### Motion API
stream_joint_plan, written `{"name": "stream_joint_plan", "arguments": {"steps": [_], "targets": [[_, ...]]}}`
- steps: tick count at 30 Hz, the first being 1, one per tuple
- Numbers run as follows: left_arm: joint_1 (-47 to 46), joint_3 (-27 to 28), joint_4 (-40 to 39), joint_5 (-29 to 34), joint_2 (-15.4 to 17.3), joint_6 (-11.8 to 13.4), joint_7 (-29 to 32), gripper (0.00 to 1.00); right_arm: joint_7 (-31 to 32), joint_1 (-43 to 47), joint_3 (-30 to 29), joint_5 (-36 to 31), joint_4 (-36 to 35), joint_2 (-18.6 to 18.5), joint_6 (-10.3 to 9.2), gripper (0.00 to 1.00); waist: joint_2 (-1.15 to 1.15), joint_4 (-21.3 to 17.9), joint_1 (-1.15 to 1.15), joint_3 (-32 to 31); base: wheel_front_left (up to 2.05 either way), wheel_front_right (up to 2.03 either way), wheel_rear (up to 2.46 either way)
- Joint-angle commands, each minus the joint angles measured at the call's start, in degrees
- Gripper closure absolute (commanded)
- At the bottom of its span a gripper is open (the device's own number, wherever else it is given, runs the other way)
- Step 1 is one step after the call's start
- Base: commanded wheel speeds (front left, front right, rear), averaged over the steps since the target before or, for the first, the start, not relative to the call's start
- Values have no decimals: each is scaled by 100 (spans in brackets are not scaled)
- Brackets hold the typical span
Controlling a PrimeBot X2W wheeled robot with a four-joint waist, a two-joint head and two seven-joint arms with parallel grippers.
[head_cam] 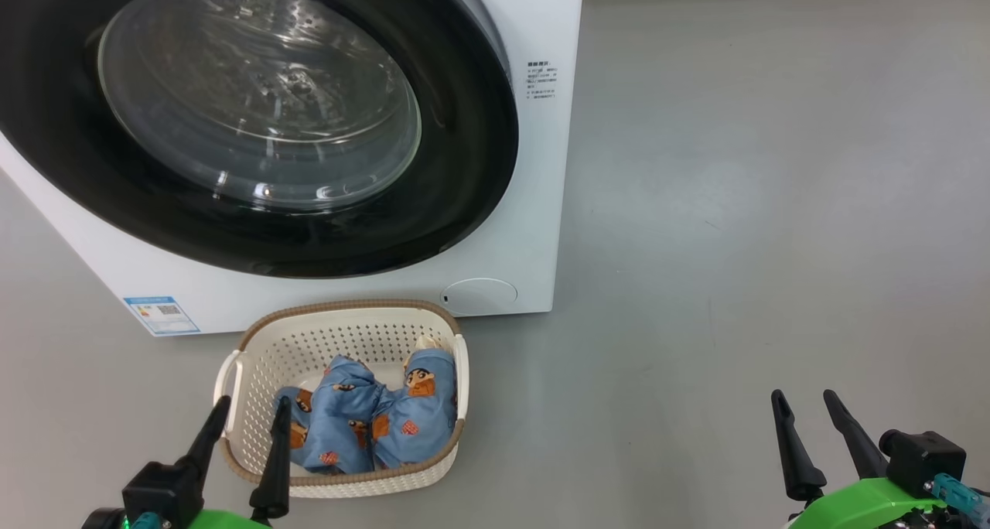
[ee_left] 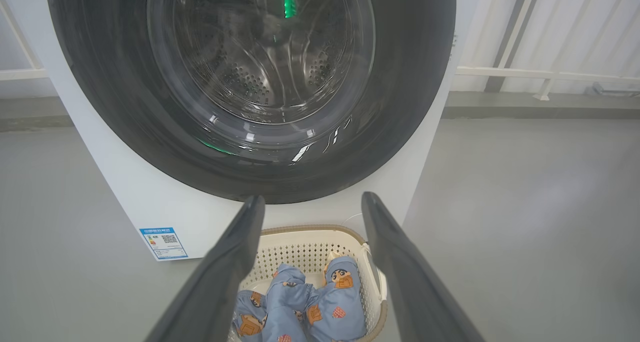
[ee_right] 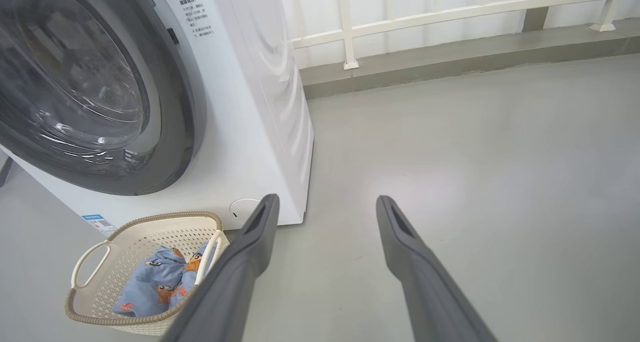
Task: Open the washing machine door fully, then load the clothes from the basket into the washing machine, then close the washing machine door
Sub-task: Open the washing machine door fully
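Bright, even light; glare on door (head_cam: pixel 259 104)

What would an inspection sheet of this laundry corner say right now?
Surface: grey floor, smooth.
Job's things: washer with door slightly ajar; basket on the floor in front of it, clothes inside.
Clutter: nothing seen.
Grippers: left gripper open and empty, by the basket; right gripper open and empty, over bare floor.
Cables: blue connector on the right wrist; nothing loose seen.
Surroundings: white railing on a low kerb beyond the floor.
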Motion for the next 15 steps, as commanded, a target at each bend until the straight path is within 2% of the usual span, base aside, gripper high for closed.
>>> {"name": "stream_joint_plan", "arguments": {"steps": [1,5,7,8,9,15], "targets": [[-228,183,-133,-55,77,-9,-38,0,-70,-140,131,3,-147,-25,9,0,0,7,0,-4,0,0,0],[-186,157,-145,-95,46,-9,-38,0,-70,-194,191,181,-150,11,9,0,0,23,0,-22,0,0,0],[-159,148,-151,-108,29,-9,-38,0,-70,-250,234,356,-154,39,9,65,0,31,0,-28,0,0,0],[-150,139,-152,-111,21,-9,-38,0,-70,-292,257,453,-158,50,9,85,0,39,0,-27,0,0,0],[-144,129,-153,-115,13,-9,-38,0,-70,-349,279,574,-174,65,9,100,0,46,0,-24,0,0,0],[-169,97,-171,-153,-18,-9,-38,0,-70,-900,328,1672,-352,205,9,100,0,95,0,49,0,0,0]]}}
